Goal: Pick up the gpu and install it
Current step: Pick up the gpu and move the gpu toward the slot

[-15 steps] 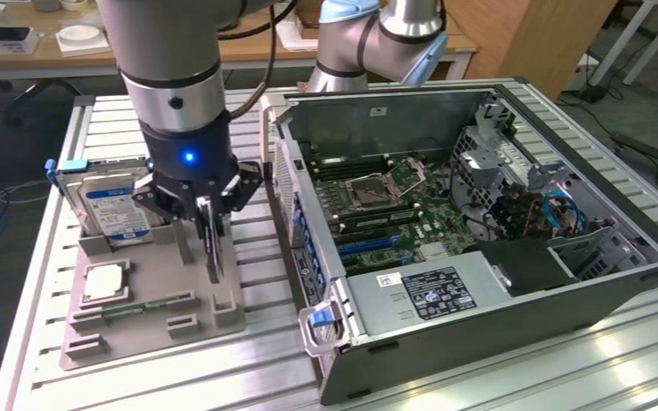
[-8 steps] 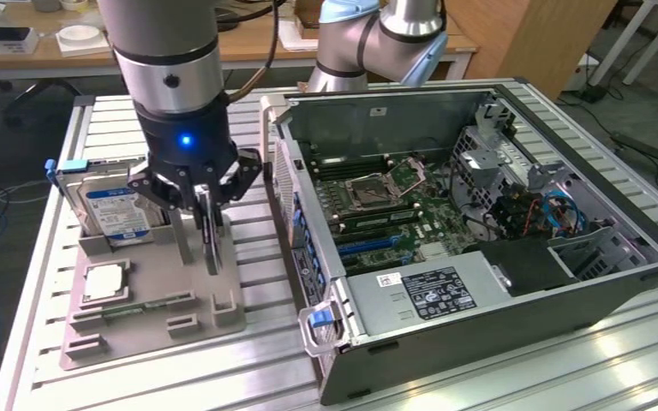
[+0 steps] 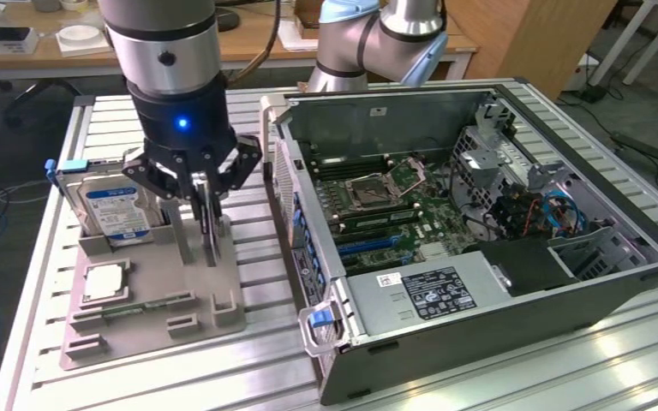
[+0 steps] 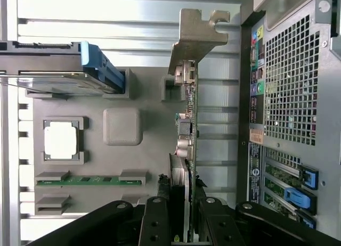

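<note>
The gpu (image 3: 210,236) is a thin dark card held on edge above the grey parts holder (image 3: 146,336), between the hard drive and the computer case. My gripper (image 3: 201,195) comes straight down over it, fingers closed on the card's upper edge. In the wrist view the gpu (image 4: 189,130) runs away from my gripper (image 4: 185,227), its silver bracket (image 4: 200,30) at the far end, and the black fingers (image 4: 156,224) press on both faces. The card's lower edge hangs clear of the holder (image 4: 144,155).
The holder carries a hard drive (image 3: 117,210) with a blue-white label, a square CPU (image 3: 103,281) and a green memory stick (image 3: 146,304). The open computer case (image 3: 603,282) lies close on the exterior view's right, its motherboard (image 3: 386,201) exposed. Behind stands another arm's base (image 3: 363,43).
</note>
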